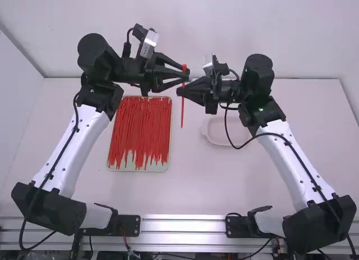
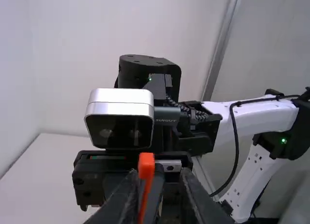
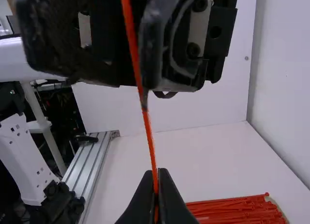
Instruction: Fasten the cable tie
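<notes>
Progress looks early. One red cable tie (image 1: 182,113) is out of the stock and held upright in the air above the far middle of the table (image 1: 196,184). It hangs over the gap between the tray (image 1: 120,166) of spare red ties, towards the far left, and a shallow white dish (image 1: 213,135) just right of the middle.

The left gripper (image 1: 184,74) has its jaws part open around the strap just under the square head, which sticks up above them. The right gripper (image 3: 156,185) comes in from the opposite side a little lower, jaws pinched tight on the same strap. Below that grip the tail hangs straight and free.

So picking seems done, but the two-handed hold and the fastening itself are not. The strap is still a straight line with no loop, and the tip is nowhere near the head. By my reading, what remains is to close the left jaws, curl the tail round, feed the tip through the head's slot, and pull it snug. That threading is the fiddly part.
</notes>
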### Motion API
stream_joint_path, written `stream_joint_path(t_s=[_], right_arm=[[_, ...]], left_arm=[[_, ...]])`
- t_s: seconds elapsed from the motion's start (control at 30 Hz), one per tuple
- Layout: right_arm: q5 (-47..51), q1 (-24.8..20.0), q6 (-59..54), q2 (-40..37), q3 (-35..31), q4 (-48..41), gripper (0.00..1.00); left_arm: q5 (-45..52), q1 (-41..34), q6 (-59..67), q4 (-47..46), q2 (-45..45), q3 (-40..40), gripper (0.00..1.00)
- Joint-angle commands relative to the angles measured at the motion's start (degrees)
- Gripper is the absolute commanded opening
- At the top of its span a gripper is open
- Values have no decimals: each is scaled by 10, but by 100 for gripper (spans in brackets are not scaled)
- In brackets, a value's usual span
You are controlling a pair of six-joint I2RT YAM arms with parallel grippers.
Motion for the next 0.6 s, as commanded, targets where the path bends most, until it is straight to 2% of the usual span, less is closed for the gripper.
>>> stream_joint_path(t_s=[0.0,0.23,0.47,0.53,0.57], right_arm=[[-3,-2,13,-12,15,3,0],[-3,-2,13,-12,15,3,0],[-6,-2,30,-12,15,24,0],[-8,-2,30,-12,15,29,6],[-8,-2,29,-12,15,28,14]], left_arm=[[-2,5,9,1,3,14,23],[-4,5,9,2,3,14,2],[-18,5,3,-2,3,14,2],[-20,5,2,0,3,14,2],[-17,7,2,6,3,14,2]])
